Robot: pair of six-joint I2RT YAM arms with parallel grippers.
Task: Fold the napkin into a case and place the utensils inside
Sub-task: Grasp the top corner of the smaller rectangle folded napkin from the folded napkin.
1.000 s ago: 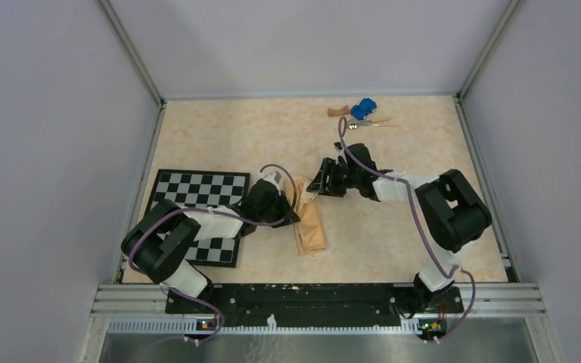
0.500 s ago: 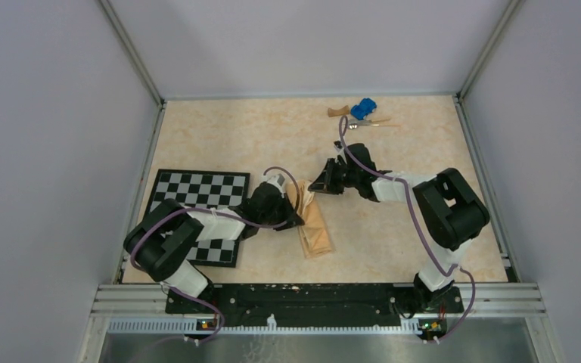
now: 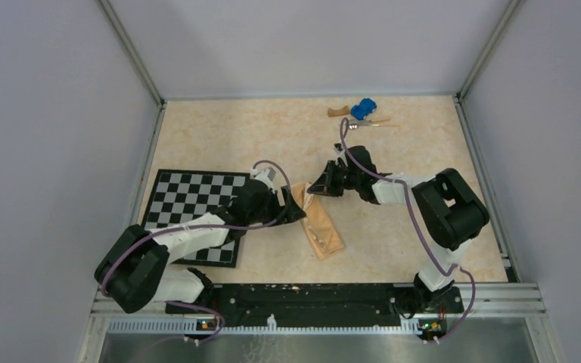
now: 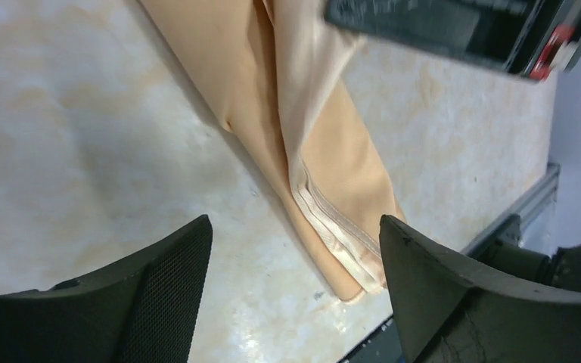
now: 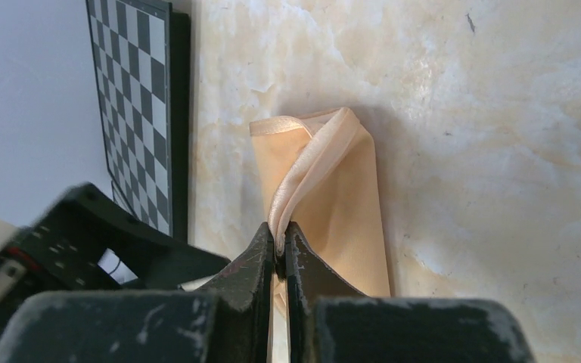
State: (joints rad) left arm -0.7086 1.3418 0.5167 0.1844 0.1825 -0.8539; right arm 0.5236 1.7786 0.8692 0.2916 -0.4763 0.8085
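Note:
The peach-orange napkin (image 3: pixel 324 229) lies folded into a long narrow layered strip, slanting from the table's middle toward the near right. My right gripper (image 3: pixel 315 187) is at its far end, shut on a raised hem of the napkin (image 5: pixel 340 189) between the fingertips (image 5: pixel 280 243). My left gripper (image 3: pixel 296 206) sits just left of the strip, open. In the left wrist view the napkin (image 4: pixel 310 136) lies ahead of the open left gripper (image 4: pixel 295 261), with nothing between its fingers. The silver utensils (image 3: pixel 372 122) lie at the far back, right of centre.
A checkerboard mat (image 3: pixel 189 198) lies under the left arm. A blue toy car (image 3: pixel 363 108) and a brown wooden block (image 3: pixel 338 112) sit beside the utensils. The black front rail (image 3: pixel 310 295) runs along the near edge.
My right gripper has shut on the napkin's far hem. My left gripper has opened and let go of the cloth. The strip's near end has swung to the right.

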